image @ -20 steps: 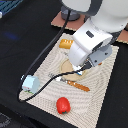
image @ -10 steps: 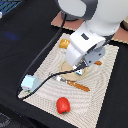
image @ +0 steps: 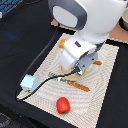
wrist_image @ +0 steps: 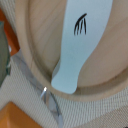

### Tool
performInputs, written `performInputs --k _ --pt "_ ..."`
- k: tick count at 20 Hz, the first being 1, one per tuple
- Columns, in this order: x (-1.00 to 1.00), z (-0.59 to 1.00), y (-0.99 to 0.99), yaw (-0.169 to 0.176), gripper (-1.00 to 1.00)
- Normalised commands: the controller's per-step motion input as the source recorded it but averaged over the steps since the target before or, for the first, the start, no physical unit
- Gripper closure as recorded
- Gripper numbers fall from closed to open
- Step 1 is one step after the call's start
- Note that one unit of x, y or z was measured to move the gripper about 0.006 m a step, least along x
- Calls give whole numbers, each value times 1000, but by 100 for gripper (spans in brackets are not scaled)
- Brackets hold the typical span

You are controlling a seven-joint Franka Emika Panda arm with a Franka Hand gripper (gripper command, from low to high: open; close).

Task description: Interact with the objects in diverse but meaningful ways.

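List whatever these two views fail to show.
- End effector: visible below the white arm body in the exterior view; out of frame in the wrist view.
- Round wooden plate: mostly covered by the arm outside, cropped at the wrist.
- Yellow item: mostly hidden, blurred.

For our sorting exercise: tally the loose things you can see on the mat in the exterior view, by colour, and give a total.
Red: 1, bell pepper
Pale blue-green: 1, carton
Orange: 2, one a cutlery handle
Golden-yellow: 1, bread loaf, mostly hidden by the arm
Light brown: 1, round wooden plate
Total: at least 6
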Motion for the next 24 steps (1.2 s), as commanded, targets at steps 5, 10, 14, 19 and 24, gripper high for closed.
performInputs --k 5,10,14,19,24 --pt "-592 -281 54 0 -100" --pt "-539 -184 68 0 100" --pt "-469 -115 90 0 100" --pt "-428 -80 101 0 100" --pt "-604 459 327 0 100"
